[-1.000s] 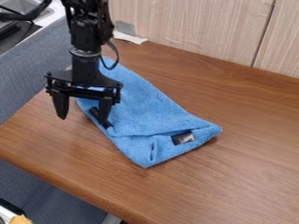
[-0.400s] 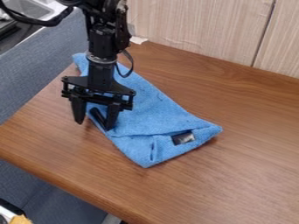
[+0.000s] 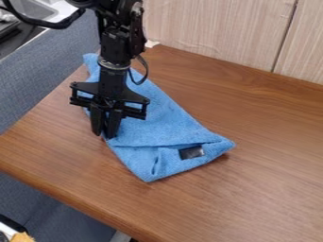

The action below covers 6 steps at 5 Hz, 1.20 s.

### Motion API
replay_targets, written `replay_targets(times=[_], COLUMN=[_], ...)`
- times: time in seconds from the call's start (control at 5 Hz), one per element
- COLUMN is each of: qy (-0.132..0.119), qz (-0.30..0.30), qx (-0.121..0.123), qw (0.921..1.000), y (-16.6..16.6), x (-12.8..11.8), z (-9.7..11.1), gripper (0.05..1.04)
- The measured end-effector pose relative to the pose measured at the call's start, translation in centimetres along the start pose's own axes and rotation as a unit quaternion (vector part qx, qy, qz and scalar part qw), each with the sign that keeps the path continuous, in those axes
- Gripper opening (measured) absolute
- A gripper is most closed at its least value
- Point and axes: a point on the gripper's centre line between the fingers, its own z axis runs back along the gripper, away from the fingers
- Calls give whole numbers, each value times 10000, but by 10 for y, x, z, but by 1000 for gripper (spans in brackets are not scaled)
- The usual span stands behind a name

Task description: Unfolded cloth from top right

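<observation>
The gripper hangs over the left edge of the blue cloth, left of the view's middle. Its two fingers are close together, shut on the cloth's left edge. The cloth lies as a long folded shape, running from behind the arm at upper left down to a wider end near the middle. At that lower end a fold crosses it, with a small dark tag on top. The arm covers part of the cloth's upper left.
The cloth lies on a brown wooden table. A pale wood-grain panel stands along the back. Grey-blue fabric borders the left side, with a sink beyond it at the upper left corner.
The gripper has moved right, and its fingers have closed on the cloth's left edge. The cloth's lower end has shifted slightly left. A black strip at that edge is now hidden by the fingers.
</observation>
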Motion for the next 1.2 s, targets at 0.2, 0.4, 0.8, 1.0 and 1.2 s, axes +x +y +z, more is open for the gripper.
replay_targets(times=[0.2,0.4,0.8,1.0,1.2], qy=[-25,-17,-144,-130,-289], qz=[-10,-4,-71,-120,77], qx=[15,17,21,128,49], qw=[10000,10000,9999,9998,9995], y=[0,0,-2,-8,-12], x=[1,1,-5,-12,-13], z=[0,0,19,32,57], gripper=[75,55,54,54,54])
